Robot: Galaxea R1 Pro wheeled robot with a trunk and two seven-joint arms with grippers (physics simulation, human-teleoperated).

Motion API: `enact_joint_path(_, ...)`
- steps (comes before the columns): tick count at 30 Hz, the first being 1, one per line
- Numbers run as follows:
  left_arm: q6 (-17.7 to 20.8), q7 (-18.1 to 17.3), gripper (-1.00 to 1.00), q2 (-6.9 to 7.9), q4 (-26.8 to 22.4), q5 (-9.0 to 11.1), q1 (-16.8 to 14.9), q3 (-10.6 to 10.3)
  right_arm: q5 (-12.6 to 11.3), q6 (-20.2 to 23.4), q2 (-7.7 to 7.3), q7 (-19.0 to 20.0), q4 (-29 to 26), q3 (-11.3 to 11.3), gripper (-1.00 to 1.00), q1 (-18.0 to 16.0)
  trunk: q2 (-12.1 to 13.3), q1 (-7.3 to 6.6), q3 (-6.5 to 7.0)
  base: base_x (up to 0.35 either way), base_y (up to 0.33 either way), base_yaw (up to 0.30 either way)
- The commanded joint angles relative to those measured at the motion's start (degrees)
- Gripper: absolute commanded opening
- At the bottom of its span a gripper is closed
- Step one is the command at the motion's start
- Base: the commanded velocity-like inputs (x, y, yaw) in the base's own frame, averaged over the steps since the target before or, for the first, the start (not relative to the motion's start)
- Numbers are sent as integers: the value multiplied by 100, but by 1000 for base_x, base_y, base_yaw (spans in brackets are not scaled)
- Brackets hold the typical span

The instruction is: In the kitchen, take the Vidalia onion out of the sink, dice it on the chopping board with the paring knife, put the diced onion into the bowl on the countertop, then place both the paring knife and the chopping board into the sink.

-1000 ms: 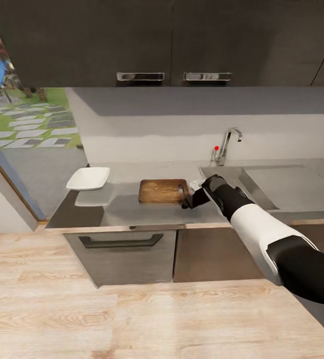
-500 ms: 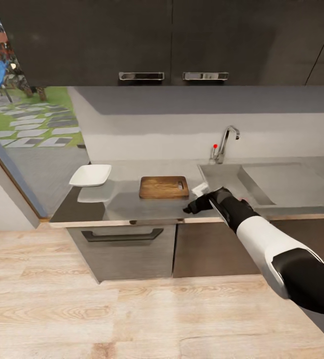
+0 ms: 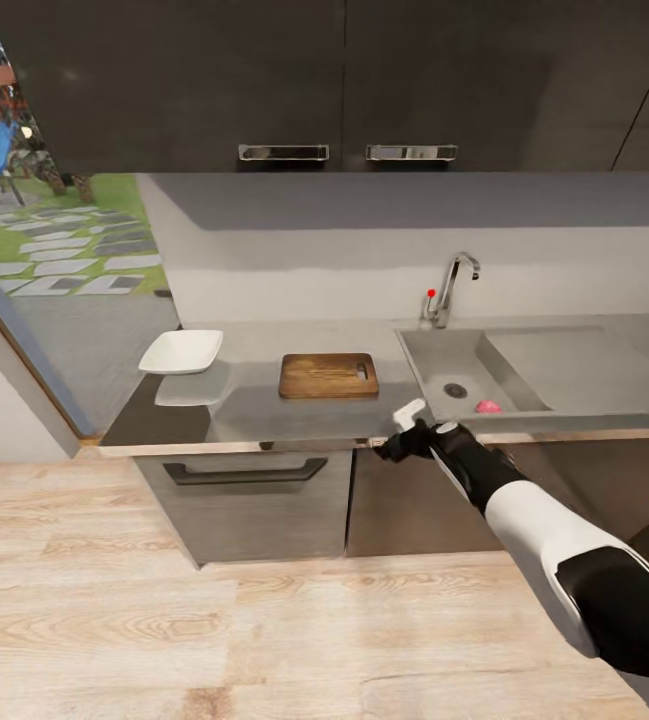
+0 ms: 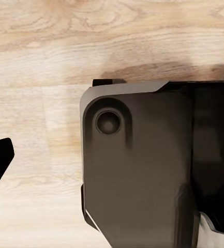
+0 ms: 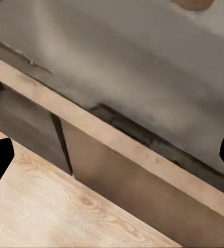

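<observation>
Dark glossy wall cabinets [image 3: 264, 80] with steel handles [image 3: 283, 152] hang over a pale grey wall [image 3: 364, 265]; light wood floor [image 3: 214, 630] below, garden window [image 3: 54, 230] at left

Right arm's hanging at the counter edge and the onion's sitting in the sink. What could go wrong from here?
1. The right gripper sits level with the countertop's front edge; reaching straight for the sink risks clipping that edge, so lift first.
2. The Vidalia onion lies against the basin's near wall, beside the drain; a round bulb may roll away under a poor pinch.
3. No paring knife is evident on the chopping board; find it before carrying the onion over.
</observation>
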Motion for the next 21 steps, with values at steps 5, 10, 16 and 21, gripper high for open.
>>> enact_joint_path(5,-15,-2,100,8,-20,-4,1,6,59,-677,-1,-295,-62,-240,100,600,-7,2,-7,0,0,0)
enact_joint_path(10,-17,-2,100,33,-35,-4,1,6,59,-1040,-1,-581,-414,-263,100,1198,-7,2,-7,0,0,0)
enact_joint_path(16,-17,-2,100,44,-40,-4,1,6,67,-1179,-49,-838,-1018,-267,100,2016,-7,2,-7,0,0,0)
enact_joint_path(21,-17,-2,100,45,-41,-4,1,6,68,-1520,-92,-903,-1207,-267,100,2516,-7,2,-7,0,0,0)
